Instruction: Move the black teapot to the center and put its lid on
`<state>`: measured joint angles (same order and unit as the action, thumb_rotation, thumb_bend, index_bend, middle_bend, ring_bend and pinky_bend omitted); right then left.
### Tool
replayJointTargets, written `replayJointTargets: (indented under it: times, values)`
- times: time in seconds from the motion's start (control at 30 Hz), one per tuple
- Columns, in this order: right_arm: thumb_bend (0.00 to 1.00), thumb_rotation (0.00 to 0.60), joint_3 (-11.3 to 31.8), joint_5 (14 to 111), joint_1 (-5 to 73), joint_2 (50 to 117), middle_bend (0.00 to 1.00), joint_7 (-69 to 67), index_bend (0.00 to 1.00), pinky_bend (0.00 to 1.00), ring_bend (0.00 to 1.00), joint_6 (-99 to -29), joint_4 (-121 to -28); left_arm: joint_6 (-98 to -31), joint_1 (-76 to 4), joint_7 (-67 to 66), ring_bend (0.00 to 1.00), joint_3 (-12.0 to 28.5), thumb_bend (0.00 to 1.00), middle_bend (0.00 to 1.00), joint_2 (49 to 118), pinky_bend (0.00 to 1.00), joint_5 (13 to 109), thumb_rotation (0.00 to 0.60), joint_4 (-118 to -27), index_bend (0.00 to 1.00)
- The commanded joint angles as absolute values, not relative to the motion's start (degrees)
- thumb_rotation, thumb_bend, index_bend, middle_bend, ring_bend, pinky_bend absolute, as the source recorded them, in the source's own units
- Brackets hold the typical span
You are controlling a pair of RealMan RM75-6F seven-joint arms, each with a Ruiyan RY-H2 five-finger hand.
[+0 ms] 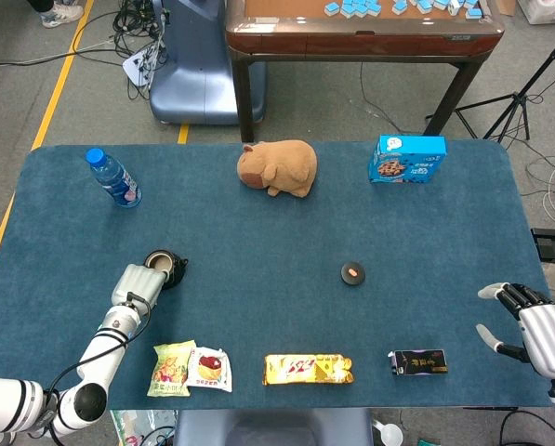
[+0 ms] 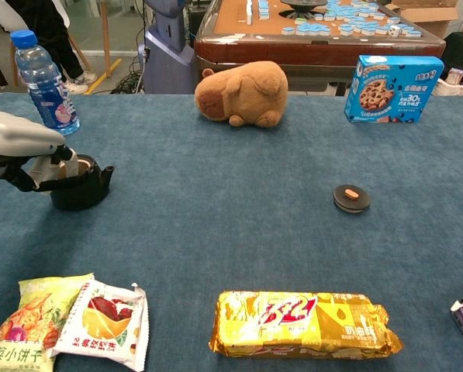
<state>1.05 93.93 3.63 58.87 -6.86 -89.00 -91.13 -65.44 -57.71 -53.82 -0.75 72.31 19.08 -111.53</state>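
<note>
The left hand (image 2: 22, 151) grips the black teapot (image 2: 80, 186) at the worktop's (image 1: 258, 232) near left. Its lid (image 1: 353, 273) lies well apart, right of center. The right hand (image 1: 533, 325) hovers empty, fingers spread, at the near right edge.
</note>
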Motion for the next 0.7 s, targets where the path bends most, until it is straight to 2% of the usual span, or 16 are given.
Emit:
replayJointTargets:
  times: [0.03,0.7]
  values:
    - [0.26,0.600,1.1,93.9,3.7,58.9,0.37,-6.8,0.37,0.43,0.32,-89.0,-91.1,-65.0,-57.7,-53.4,0.32,-0.8,0.95,0.43,72.3,0.74,19.3,0.600,-111.4,0.31]
    - [0.26,0.600,1.1,93.7,3.6,58.8,0.37,-7.1,0.37,0.43,0.32,-88.9,-91.1,-65.2,-58.2,-53.4,0.38,-1.3,0.95,0.55,72.9,0.74,20.3,0.600,-111.2,0.42]
